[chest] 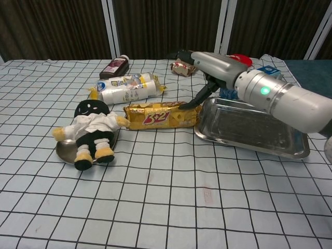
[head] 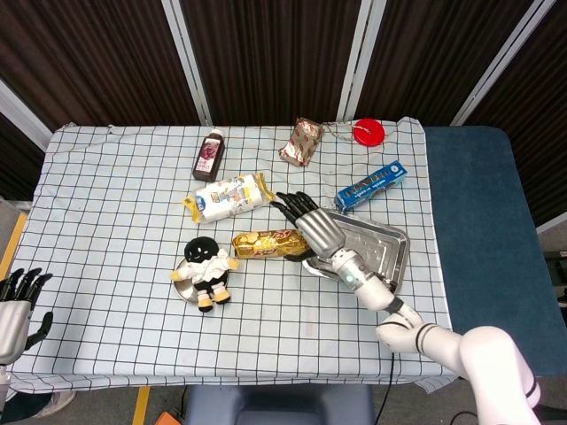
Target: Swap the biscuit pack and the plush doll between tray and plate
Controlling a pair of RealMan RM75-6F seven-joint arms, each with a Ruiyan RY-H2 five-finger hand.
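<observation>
Right hand [chest: 210, 70] hovered open above the golden biscuit pack [chest: 162, 115], holding nothing; left hand [head: 18, 305] idled open at the near-left table edge. Nearest lay the plush doll [chest: 91, 130], on its plate [chest: 66, 150]; beside it, the pack lay on the cloth, touching the empty tray [chest: 259, 136]; judging so, lifting the doll comes next, gripped around its body.

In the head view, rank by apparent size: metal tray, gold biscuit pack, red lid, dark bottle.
1. metal tray
2. gold biscuit pack
3. dark bottle
4. red lid
</observation>
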